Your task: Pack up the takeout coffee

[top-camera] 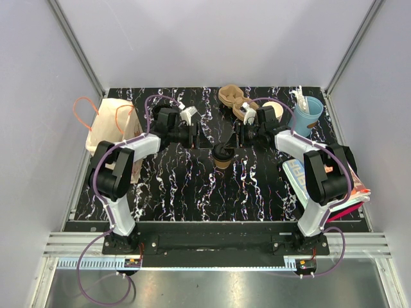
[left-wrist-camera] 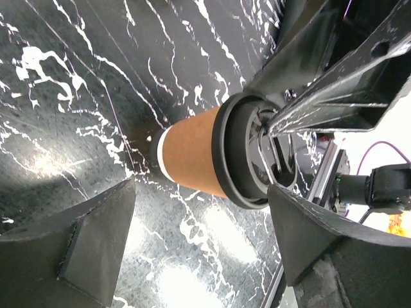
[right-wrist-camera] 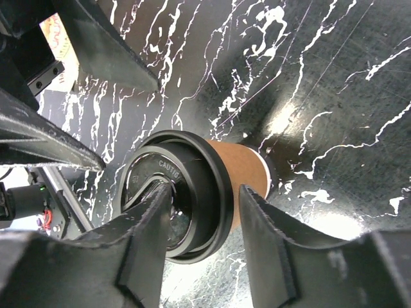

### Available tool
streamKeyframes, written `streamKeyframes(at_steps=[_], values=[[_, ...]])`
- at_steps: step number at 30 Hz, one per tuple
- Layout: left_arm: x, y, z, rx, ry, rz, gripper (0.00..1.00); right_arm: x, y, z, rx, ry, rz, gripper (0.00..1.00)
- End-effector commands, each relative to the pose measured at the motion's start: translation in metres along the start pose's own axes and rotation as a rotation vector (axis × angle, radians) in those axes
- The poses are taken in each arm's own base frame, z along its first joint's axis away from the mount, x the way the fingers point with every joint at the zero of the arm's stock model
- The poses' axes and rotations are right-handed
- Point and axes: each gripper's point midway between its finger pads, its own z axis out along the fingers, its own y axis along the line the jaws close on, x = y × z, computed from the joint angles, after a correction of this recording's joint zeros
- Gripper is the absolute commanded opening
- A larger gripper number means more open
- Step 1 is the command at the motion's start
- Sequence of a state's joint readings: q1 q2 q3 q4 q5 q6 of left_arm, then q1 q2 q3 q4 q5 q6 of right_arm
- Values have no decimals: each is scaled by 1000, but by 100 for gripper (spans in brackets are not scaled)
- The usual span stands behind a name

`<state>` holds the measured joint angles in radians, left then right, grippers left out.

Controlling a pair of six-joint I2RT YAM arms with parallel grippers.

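The small tan paper cup (top-camera: 223,158) stands upright at the centre of the black marbled bench (top-camera: 173,189), and its round black plastic lid (right-wrist-camera: 192,192) is already seated. That part of the task looks done. The right end effector (right-wrist-camera: 205,192) is half-spread astride the lid's rim, with a gap on one side. The left end effector (left-wrist-camera: 202,189) gapes wide at the cup's 9 o'clock, holding nothing. The cream paper bag with orange handles (top-camera: 109,128) waits well apart at 10 o'clock, so I judge the cup's carry into it is still to do.
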<state>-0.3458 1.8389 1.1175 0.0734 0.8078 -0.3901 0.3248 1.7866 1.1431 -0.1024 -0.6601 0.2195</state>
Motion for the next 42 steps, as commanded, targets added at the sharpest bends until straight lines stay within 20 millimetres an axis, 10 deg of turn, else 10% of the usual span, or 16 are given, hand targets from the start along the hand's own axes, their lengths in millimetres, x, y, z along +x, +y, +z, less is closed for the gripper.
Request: streamKeyframes(at_steps=[1, 23, 42], values=[[-1, -9, -6, 31, 2, 65, 86, -13, 7, -6, 20, -36, -65, 54], [13, 9, 4, 22, 31, -13, 70, -8, 17, -5, -49, -10, -50, 56], [22, -16, 6, 122, 41, -29, 67, -6, 11, -2, -23, -6, -38, 50]])
